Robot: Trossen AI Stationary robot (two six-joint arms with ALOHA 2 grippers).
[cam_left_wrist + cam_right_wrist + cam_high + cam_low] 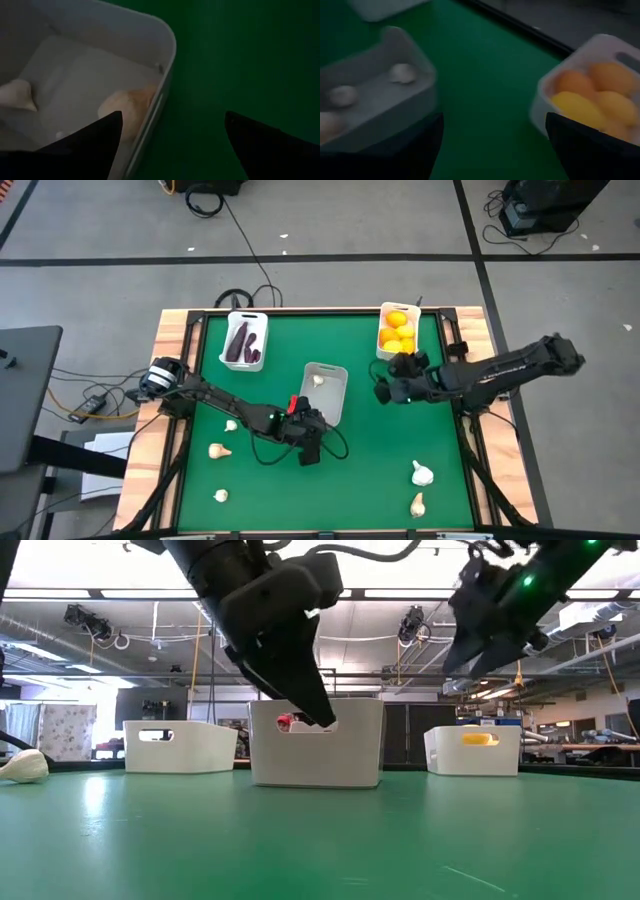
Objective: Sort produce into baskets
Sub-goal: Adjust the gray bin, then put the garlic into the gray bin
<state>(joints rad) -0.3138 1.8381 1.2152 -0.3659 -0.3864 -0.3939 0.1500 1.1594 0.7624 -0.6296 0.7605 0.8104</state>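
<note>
Three white baskets stand on the green table: the left one (243, 340) holds dark purple vegetables, the middle one (323, 390) garlic bulbs (127, 102), the right one (397, 330) yellow-orange citrus (592, 95). My left gripper (312, 430) hangs open and empty over the middle basket's near corner (167, 45), one fingertip above the basket and one above the table. My right gripper (383, 392) is open and empty above the table between the middle and right baskets. Loose garlic bulbs lie on the mat at the near left (218, 450) and near right (422, 473).
More garlic lies on the mat at the left (231, 425), (220, 496) and at the near right (417, 503); one bulb shows at the left of the low view (22, 768). Green mat shows bare between the baskets and the near edge.
</note>
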